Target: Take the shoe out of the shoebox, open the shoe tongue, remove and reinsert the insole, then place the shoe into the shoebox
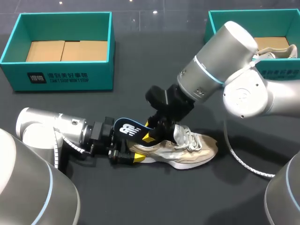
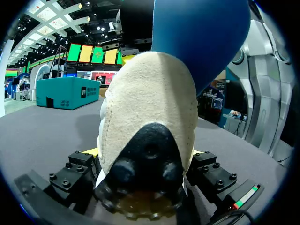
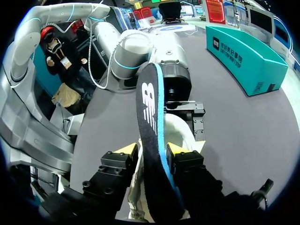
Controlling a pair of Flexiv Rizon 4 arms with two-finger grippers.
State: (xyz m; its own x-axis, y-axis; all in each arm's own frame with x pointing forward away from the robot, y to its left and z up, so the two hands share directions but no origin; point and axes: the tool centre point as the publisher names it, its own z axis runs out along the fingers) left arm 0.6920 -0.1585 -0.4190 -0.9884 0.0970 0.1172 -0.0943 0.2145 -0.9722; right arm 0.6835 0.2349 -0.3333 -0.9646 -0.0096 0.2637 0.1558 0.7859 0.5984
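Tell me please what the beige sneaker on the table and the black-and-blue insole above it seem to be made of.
The beige sneaker: upper looks like matte suede, fuzzy at the heel, with shiny silvery panels, perhaps synthetic; white sole, probably foam or rubber. The black-and-blue insole: likely soft foam, since it curves; black face matte, maybe fabric.

The shoe [image 1: 187,150] is a pale beige and silver trainer with a white sole. It lies on the dark table, near and about the middle, with its toe to the right and its heel to the left. The left gripper [image 1: 131,157] clamps the heel. A dark insole [image 1: 129,129] with a blue edge and a white logo sticks up out of the shoe's mouth, leaning left, pinched by the right gripper [image 1: 152,136]. A teal shoebox [image 1: 58,75] stands open at the far left, its brown cardboard floor showing.
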